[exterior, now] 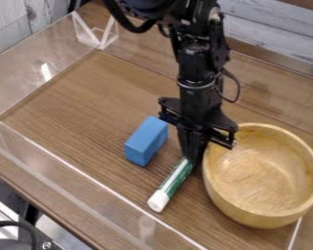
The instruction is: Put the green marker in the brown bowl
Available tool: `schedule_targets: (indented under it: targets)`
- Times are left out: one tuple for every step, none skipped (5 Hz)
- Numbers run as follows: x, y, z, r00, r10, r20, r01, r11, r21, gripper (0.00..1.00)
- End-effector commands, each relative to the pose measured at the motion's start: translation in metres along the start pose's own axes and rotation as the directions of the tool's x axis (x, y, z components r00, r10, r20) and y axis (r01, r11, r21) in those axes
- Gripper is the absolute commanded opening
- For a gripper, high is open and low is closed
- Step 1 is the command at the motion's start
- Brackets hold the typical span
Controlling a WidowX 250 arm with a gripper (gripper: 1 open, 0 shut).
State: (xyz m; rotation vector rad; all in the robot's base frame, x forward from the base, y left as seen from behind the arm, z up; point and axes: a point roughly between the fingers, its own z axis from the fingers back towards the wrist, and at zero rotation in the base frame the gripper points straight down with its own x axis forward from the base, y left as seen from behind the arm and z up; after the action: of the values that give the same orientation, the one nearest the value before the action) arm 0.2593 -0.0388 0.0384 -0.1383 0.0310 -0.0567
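The green marker lies slanted on the wooden table, white end toward the front edge and green part toward the arm. My gripper points straight down over the marker's far end. Its black fingers are shut around that end, which hides it, and the rest of the marker rests on the table. The brown bowl stands just to the right of the gripper. Its near rim is close beside the fingers, and nothing lies inside it.
A blue rectangular block lies just left of the marker. Clear plastic walls run along the table's front and left edges. The dark arm rises behind the gripper.
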Motion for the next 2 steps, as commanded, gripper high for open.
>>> schedule_targets:
  targets:
    - [0.0095, 0.0021, 0.0221, 0.998, -0.011, 0.065, 0.012, 1.000, -0.003, 0.00]
    - [0.0078, 0.0054, 0.0235, 0.998, -0.015, 0.061, 0.016, 1.000, -0.004, 0.00]
